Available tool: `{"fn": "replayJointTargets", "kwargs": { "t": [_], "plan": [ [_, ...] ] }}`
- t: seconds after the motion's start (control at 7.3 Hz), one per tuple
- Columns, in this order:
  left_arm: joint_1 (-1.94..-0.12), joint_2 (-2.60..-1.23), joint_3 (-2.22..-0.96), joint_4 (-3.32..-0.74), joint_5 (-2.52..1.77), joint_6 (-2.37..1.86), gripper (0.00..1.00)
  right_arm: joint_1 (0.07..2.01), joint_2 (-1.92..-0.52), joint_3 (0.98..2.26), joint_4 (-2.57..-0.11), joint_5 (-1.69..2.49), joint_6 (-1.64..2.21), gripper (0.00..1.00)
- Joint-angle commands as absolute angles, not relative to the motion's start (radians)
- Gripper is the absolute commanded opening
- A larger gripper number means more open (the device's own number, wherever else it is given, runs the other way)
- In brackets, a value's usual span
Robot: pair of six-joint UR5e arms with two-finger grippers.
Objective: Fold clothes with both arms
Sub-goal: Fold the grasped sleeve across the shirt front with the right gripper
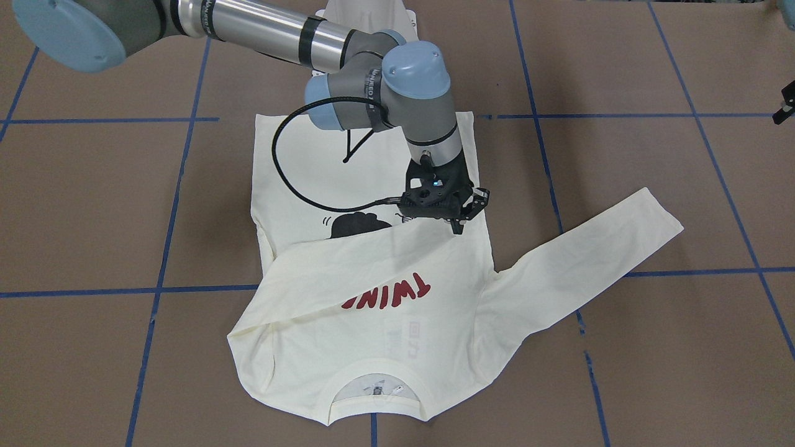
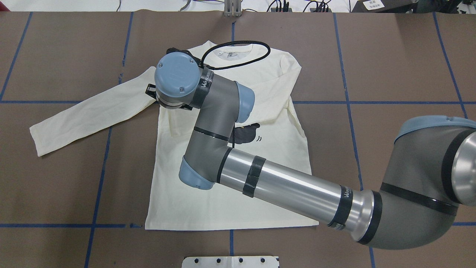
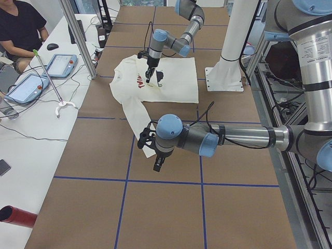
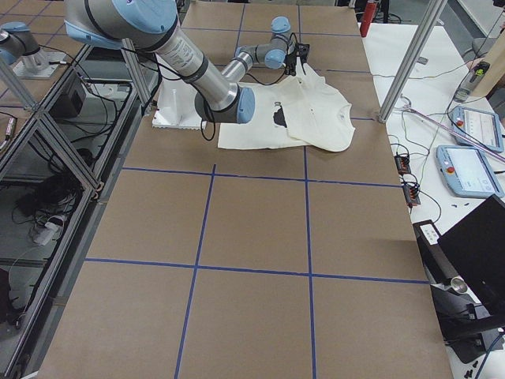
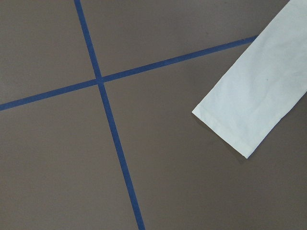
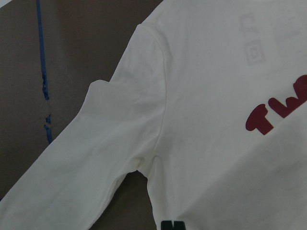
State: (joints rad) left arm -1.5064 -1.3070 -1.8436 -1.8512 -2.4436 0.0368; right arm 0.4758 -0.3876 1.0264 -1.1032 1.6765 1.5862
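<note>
Cream shirt (image 1: 372, 347), right hand (image 1: 463, 221) above, perhaps open

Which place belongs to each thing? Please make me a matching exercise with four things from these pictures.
Things:
1. right tool
2. left tool
3. red lettering
4. collar

Places:
A. partly hidden under the folded sleeve
B. above the brown table, near a sleeve cuff
C. at the end of the shirt far from the base
D. above the chest of the shirt

Pairs: 1-D, 2-B, 3-A, 4-C
</note>
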Motion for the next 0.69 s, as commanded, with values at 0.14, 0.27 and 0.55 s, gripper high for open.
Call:
{"fn": "replayJointTargets", "kwargs": {
  "t": [0.14, 0.27, 0.55],
  "plan": [
    [-1.506, -1.307, -1.842, -1.850, -2.445, 0.031, 1.00, 0.420, -0.345, 0.962, -1.072, 1.611, 1.583, 0.00],
    [-1.505, -1.308, -1.842, -1.851, -2.445, 0.031, 1.00, 0.419, -0.330, 0.936, -1.042, 1.606, 1.583, 0.16],
    [-1.468, -1.359, -1.839, -1.896, -2.444, 0.026, 1.00, 0.419, -0.299, 0.907, -1.040, 1.605, 1.588, 0.99]
  ]
}}
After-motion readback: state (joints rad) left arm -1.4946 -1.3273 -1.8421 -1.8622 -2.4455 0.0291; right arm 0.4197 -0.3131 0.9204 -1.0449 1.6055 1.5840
